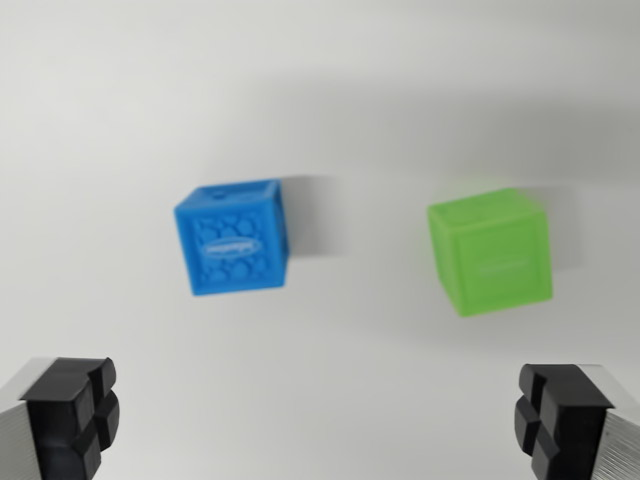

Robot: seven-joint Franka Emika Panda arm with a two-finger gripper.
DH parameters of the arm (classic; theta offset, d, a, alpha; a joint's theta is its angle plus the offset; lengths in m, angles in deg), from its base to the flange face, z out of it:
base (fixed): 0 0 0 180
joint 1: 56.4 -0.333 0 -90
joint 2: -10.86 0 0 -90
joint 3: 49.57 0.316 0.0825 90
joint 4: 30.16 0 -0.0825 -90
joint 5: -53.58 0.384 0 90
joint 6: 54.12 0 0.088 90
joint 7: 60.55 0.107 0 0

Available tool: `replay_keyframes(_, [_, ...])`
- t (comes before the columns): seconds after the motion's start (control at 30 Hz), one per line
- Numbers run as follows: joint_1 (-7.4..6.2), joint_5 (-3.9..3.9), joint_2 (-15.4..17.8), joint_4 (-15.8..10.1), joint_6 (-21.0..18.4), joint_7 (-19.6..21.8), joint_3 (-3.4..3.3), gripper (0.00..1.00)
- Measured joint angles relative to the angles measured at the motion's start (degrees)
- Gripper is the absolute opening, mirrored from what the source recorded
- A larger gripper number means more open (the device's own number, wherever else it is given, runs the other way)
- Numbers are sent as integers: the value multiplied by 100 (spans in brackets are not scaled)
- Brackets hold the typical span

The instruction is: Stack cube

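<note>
- Wrist view, looking down on a plain white bench (320, 80); the picture is slightly blurred.
- Blue cube (234, 238) sits on the bench left of centre, turned a little so one corner leans toward the wrist view's left. Its facing side carries a raised bubble pattern and a small oval label; the lettering is too soft to read.
- Green cube (492, 251) sits on the bench toward the wrist view's right, about level with the blue one. It has a framed, recessed face with a faint mark in the middle, unreadable.
- The two cubes stand well apart, bare bench between them; neither rests on the other.
- Each cube throws a soft grey shadow toward the wrist view's right.
- End effector (320, 420): spread wide, holding nothing. One black finger pad (72, 415) shows in the bottom left corner, the other in the bottom right corner, each mounted on a silver block.
- Both cubes lie beyond the fingertips, higher in the picture; the blue cube is nearer the left pad, the green cube nearer the right. No contact with either.
</note>
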Motion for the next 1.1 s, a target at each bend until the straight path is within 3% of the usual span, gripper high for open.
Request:
replay_keyframes(0.53, [387,78,-345,-240,643,-1101,-42,100])
replay_keyframes(1.1, [913,221,-904,-326,1349,-2481,-36,100])
